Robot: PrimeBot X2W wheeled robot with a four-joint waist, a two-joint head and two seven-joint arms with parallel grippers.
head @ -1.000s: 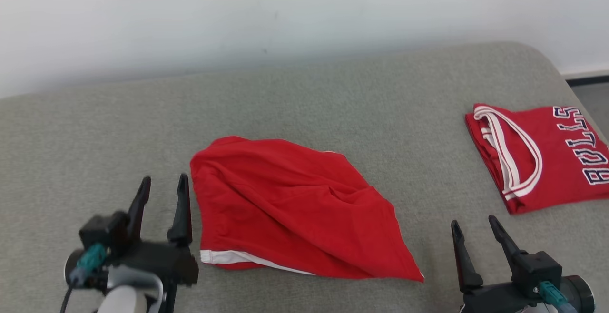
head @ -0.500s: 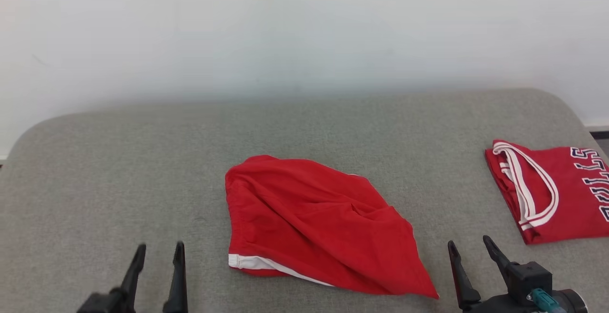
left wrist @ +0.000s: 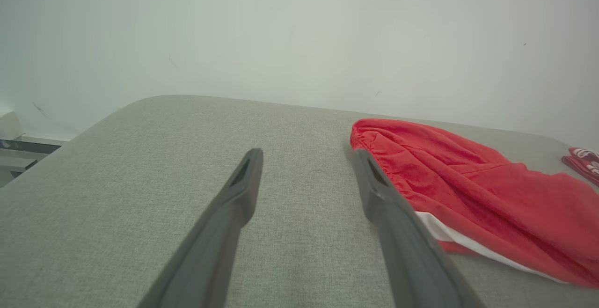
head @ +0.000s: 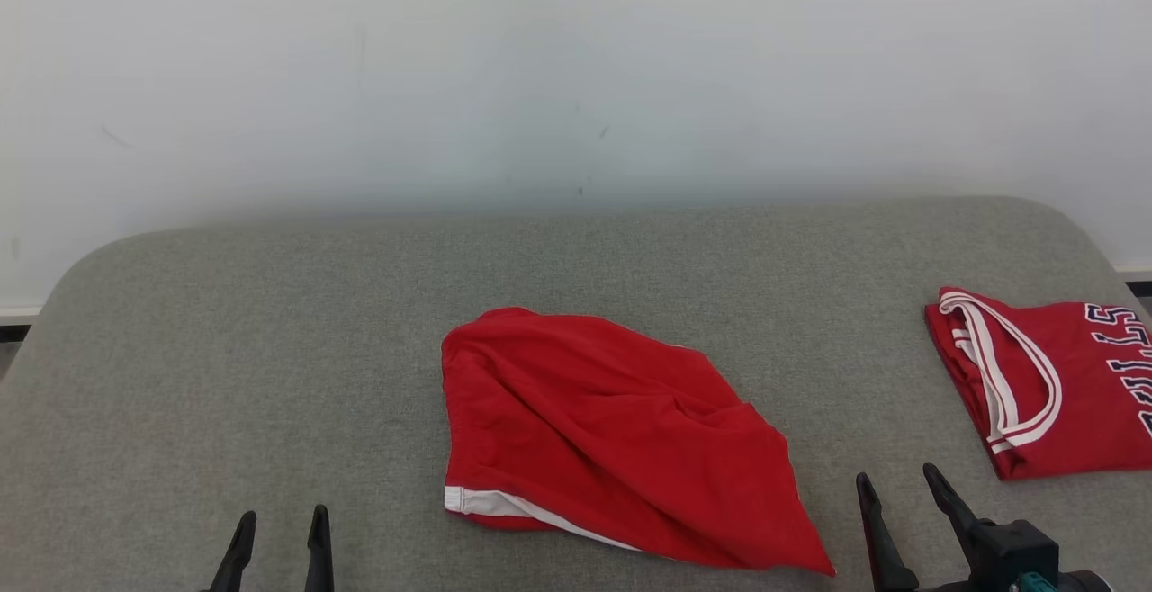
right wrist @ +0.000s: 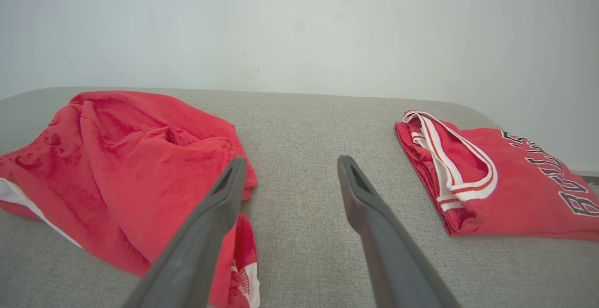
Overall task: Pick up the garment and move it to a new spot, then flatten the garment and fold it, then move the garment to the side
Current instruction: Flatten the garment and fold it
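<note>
Left jaws and right jaws both wide, empty; crumpled red garment [head: 594, 430] between them, so I'd pinch its nearest edges.

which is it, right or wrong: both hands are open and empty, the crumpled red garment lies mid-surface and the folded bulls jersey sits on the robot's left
Wrong in one respect: the folded Bulls jersey sits on the robot's right, as the head view shows. The rest holds: the left hand and right hand are open and empty, and the crumpled red garment lies mid-surface on the grey surface.
</note>
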